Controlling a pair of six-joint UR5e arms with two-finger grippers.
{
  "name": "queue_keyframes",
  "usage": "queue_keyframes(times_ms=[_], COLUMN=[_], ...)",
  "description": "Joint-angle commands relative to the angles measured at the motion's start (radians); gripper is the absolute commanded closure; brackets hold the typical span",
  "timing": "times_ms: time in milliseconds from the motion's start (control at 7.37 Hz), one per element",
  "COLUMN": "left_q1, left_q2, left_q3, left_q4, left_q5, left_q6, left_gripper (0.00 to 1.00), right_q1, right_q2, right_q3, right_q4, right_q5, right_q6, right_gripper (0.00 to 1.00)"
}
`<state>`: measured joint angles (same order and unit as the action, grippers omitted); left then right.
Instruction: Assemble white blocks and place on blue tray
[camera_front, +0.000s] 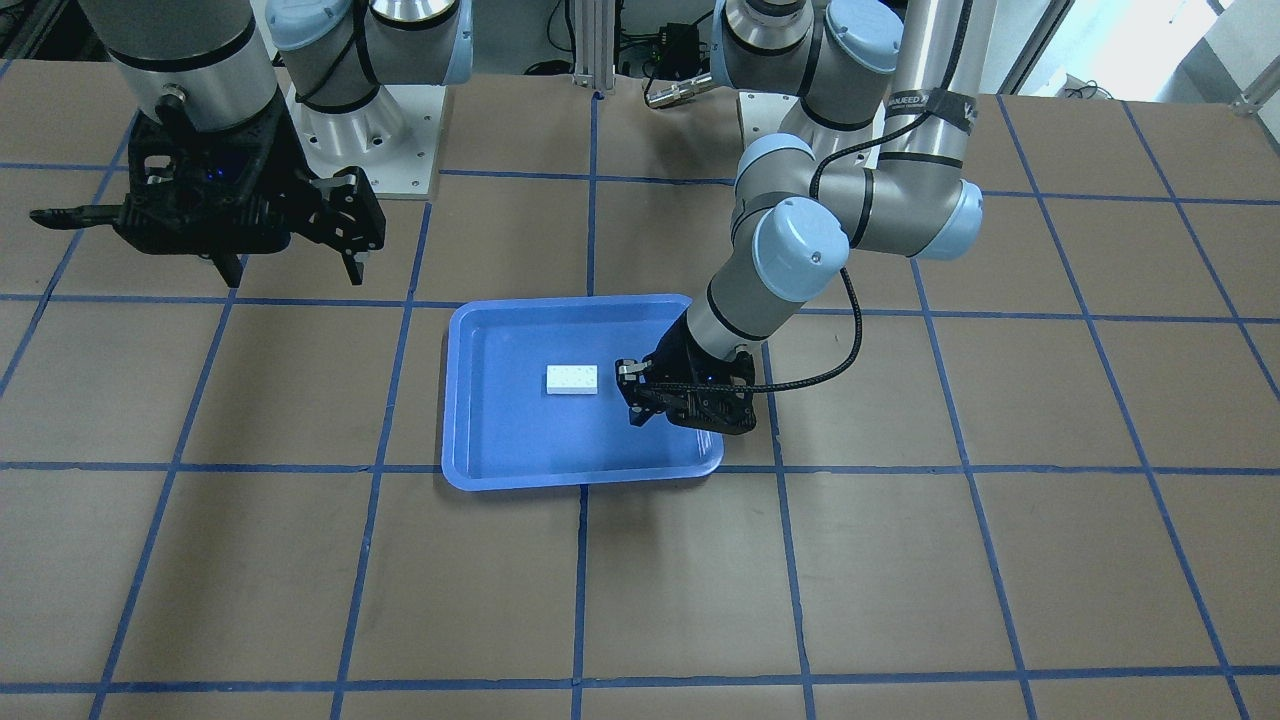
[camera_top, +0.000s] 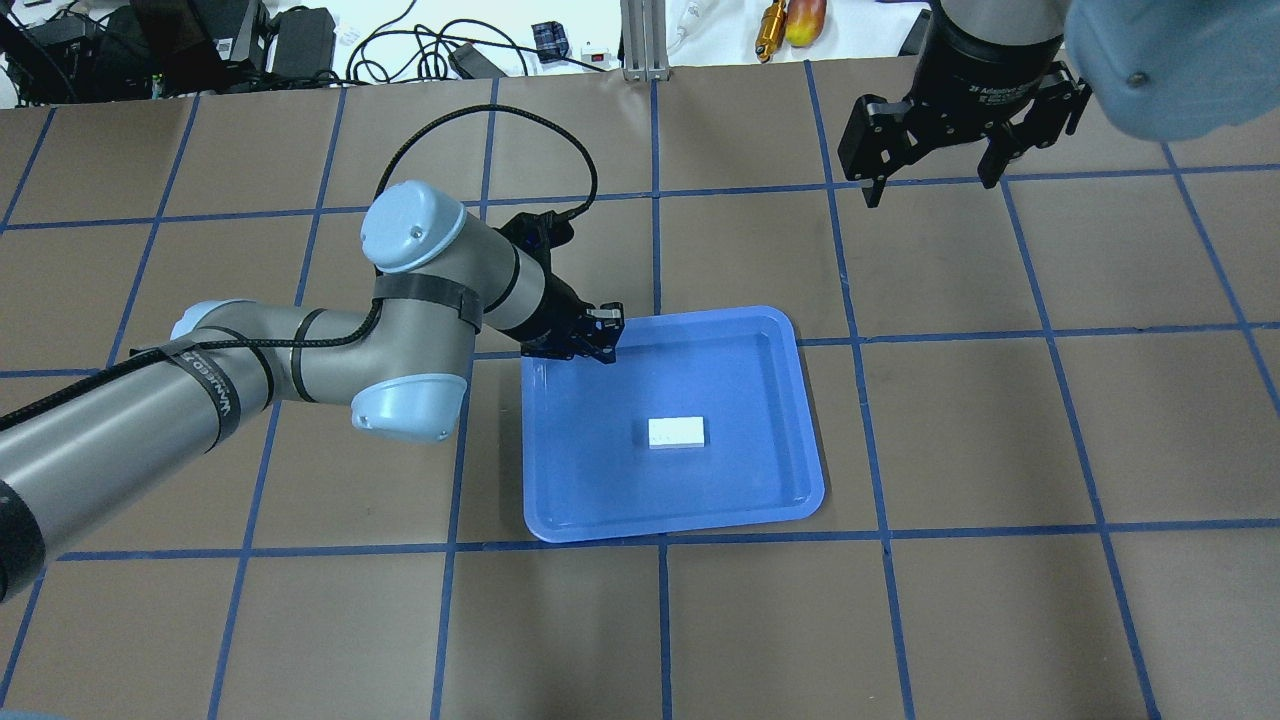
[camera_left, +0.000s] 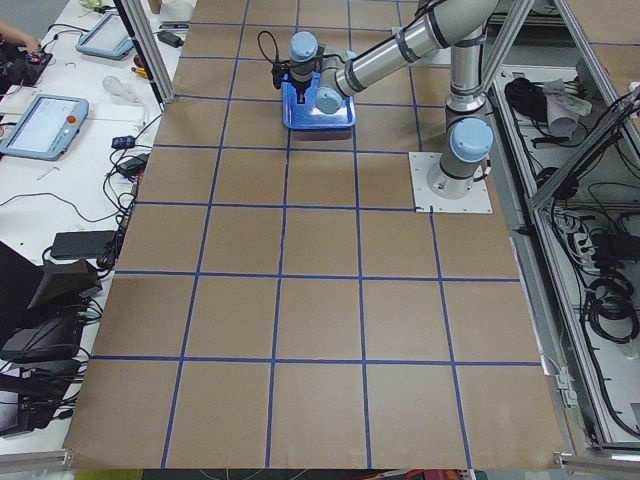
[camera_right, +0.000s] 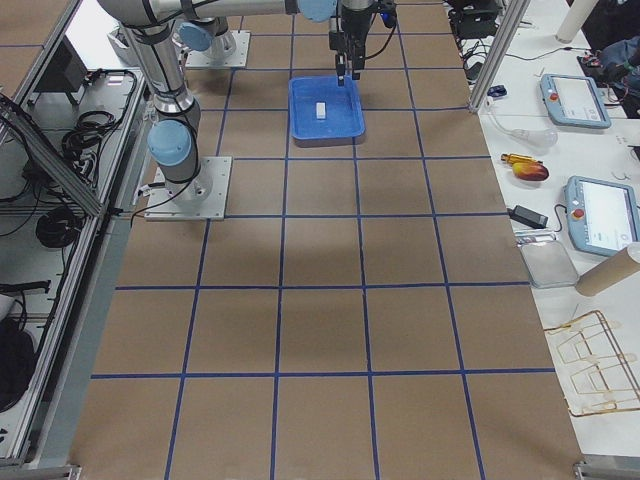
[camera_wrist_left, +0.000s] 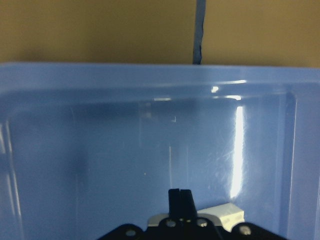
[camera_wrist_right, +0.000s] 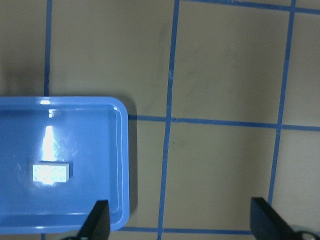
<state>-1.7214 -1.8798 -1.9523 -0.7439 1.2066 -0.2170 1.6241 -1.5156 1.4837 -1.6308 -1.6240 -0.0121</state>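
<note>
Left hand (camera_wrist_left: 181, 199), close under its wrist camera: fingers pressed together, nothing between them. It hangs over one corner of the blue tray (camera_front: 520, 440), clear of the white block (camera_front: 572, 379). Block lies flat, studs up, about mid-tray, touching no wall. Right hand (camera_top: 932, 182) is off to the side above the bench (camera_front: 900, 560), fingers wide apart, empty. Judgement: block is light, rigid plastic, smooth-sided, not fragile; could slip if pinched at a corner. Best hold: across the short width, mid-length.
</note>
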Motion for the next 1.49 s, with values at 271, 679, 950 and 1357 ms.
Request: queue_keyframes(times_ms=[271, 679, 950, 1357], left_q1=[0.045, 0.112, 0.199, 0.194], left_q2=[0.093, 0.198, 0.226, 0.336], left_q3=[0.202, 0.321, 0.355, 0.349], left_q4=[-0.377, -0.631, -0.704, -0.807], left_q5=[0.177, 0.247, 0.299, 0.301], left_q6=[0.207, 0.287, 0.385, 0.389], left_gripper=[0.88, 0.75, 0.36, 0.00], right_q1=[-0.001, 0.000, -0.001, 0.000], right_q2=[-0.009, -0.011, -0.011, -0.017], right_q3=[-0.006, -0.006, 0.001, 0.000], right_q4=[-0.150, -0.139, -0.084, -0.081], right_q5=[0.015, 0.010, 0.022, 0.024], right_q6=[0.148, 0.150, 0.152, 0.158], right_gripper=[0.00, 0.00, 0.00, 0.00])
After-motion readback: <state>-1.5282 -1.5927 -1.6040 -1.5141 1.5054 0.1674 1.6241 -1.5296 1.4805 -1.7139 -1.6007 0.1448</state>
